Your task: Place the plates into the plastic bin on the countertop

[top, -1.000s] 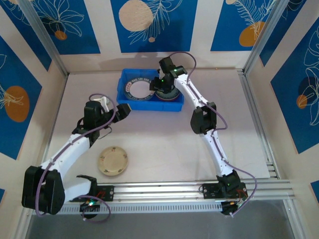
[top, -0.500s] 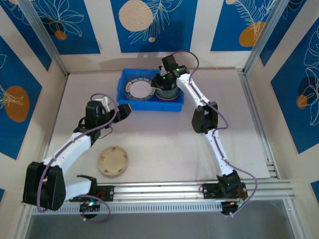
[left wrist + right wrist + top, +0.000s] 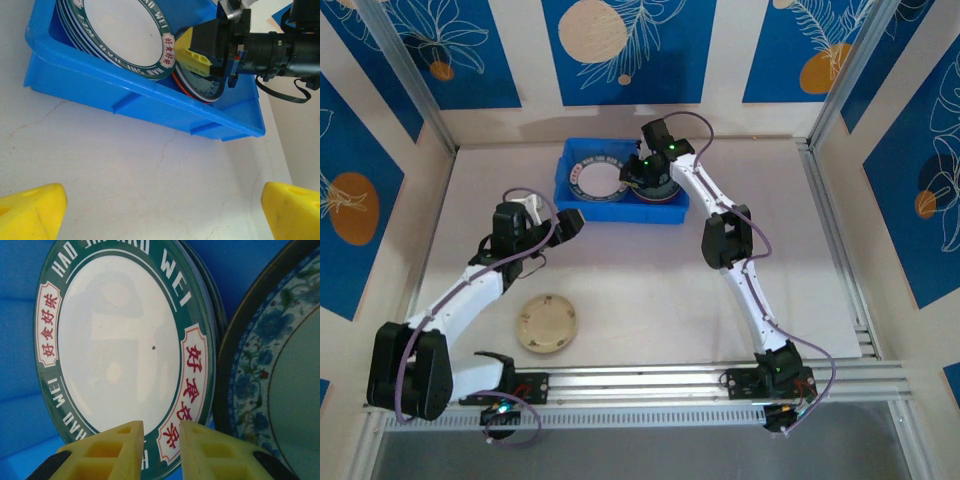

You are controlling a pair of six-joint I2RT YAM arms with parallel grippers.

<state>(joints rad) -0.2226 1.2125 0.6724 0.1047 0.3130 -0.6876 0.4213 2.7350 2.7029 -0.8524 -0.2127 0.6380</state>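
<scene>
We start with the right end effector. Its yellow fingers stand close together with a slim gap between them, and nothing sits in that gap. It hangs inside the bin, just above the line where two plates meet. To one side is the green-rimmed plate, white in the middle with red characters on its band. To the other is the floral plate, dark-edged with blue flowers.

From the left wrist we see that same end effector reaching over the bin's right end. There the green-rimmed plate tops a stack of like rims and leans on the near wall. The floral plate lies lower beside it.

The left end effector is spread wide and holds nothing. It hovers over bare tabletop near the bin's front wall.

From above, the bin sits at the far middle of the tabletop. The right end effector is over its right half, and the left end effector is by its front left corner. A cream plate lies alone, well apart, near the left arm.
</scene>
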